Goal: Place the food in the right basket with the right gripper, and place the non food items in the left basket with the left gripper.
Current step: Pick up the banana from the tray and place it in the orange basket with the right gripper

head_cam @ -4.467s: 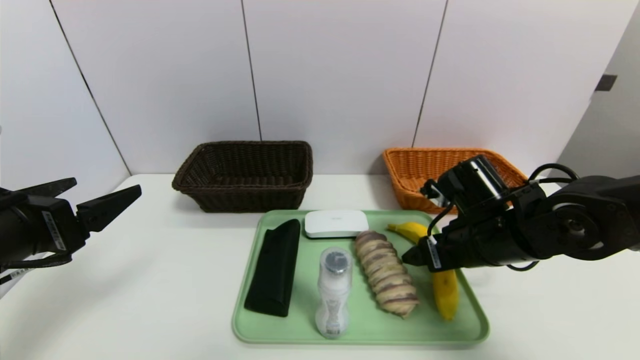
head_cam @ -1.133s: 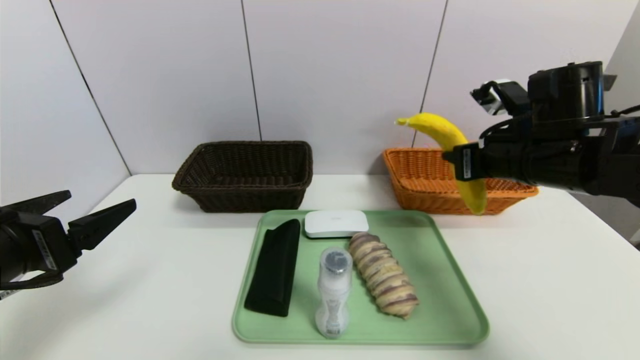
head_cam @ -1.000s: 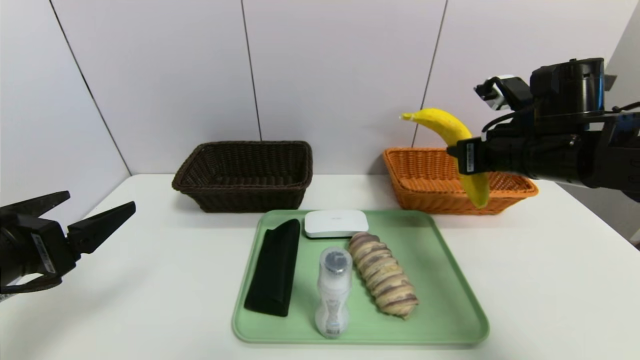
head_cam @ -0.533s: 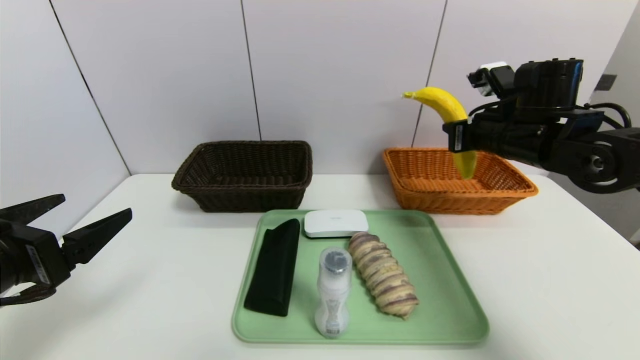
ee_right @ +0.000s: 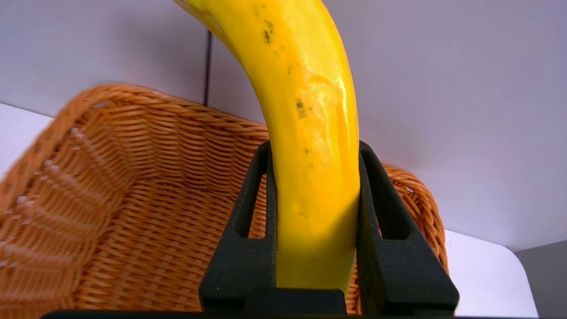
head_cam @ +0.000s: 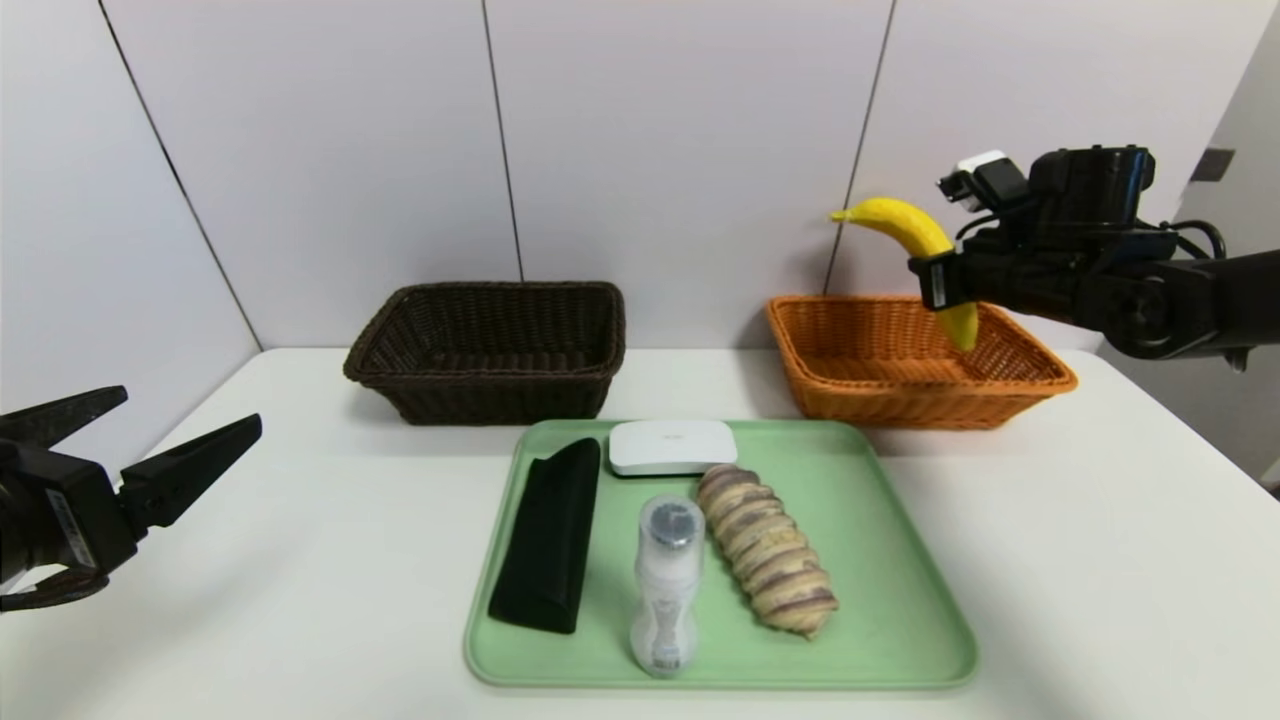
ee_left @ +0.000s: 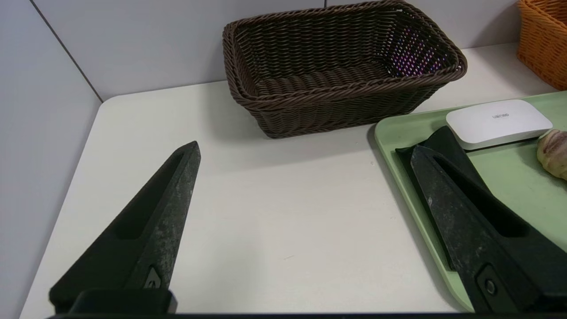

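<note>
My right gripper [head_cam: 935,282] is shut on the yellow banana [head_cam: 912,232], holding it in the air above the orange right basket [head_cam: 870,390]; in the right wrist view the banana [ee_right: 310,110] sits between both fingers over that basket [ee_right: 110,212]. The braided bread loaf [head_cam: 768,548], black pouch [head_cam: 550,532], white device [head_cam: 672,446] and small bottle [head_cam: 664,585] lie on the green tray [head_cam: 900,610]. The dark brown left basket [head_cam: 490,350] stands behind it. My left gripper [head_cam: 160,440] hangs open at the far left, holding nothing.
Both baskets stand against the white back wall. In the left wrist view the brown basket [ee_left: 341,84], the tray's edge [ee_left: 390,146], the white device [ee_left: 498,122] and the pouch [ee_left: 443,141] show beyond the open fingers. The tray sits at the table's middle front.
My right gripper has carried the banana up off the tray, then back and to the right over the orange basket, and now slightly lower. The left gripper has barely moved.
</note>
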Motion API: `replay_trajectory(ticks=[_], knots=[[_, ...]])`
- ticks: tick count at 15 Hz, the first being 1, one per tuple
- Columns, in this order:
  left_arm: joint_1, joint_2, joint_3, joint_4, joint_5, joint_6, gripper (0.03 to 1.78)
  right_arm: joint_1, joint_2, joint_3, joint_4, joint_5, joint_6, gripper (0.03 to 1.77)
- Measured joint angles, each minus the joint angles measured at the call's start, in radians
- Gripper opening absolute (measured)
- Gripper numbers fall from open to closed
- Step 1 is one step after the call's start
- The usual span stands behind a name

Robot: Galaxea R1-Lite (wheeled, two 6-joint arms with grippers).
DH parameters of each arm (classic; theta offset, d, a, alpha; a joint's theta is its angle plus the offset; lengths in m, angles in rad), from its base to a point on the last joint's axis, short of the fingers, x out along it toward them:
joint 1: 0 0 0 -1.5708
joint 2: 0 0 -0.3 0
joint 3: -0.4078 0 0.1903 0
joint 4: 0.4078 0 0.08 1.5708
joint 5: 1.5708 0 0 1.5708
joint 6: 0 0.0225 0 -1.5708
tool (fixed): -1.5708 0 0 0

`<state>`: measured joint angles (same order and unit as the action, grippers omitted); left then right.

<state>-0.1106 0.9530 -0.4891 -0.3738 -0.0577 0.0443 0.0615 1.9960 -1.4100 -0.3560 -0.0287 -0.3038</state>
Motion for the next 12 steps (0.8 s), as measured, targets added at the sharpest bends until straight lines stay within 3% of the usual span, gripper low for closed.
replay_trajectory(ticks=[5, 12], knots=[[0.0, 0.001, 0.001, 0.001, 0.0, 0.0, 1.69, -0.059, 0.051, -0.004, 0.003, 0.002, -0.001, 0.48], [0.0, 0.002, 0.0, 0.001, -0.001, -0.001, 1.69, -0.066, 0.071, 0.034, 0.003, 0.001, -0.001, 0.48]])
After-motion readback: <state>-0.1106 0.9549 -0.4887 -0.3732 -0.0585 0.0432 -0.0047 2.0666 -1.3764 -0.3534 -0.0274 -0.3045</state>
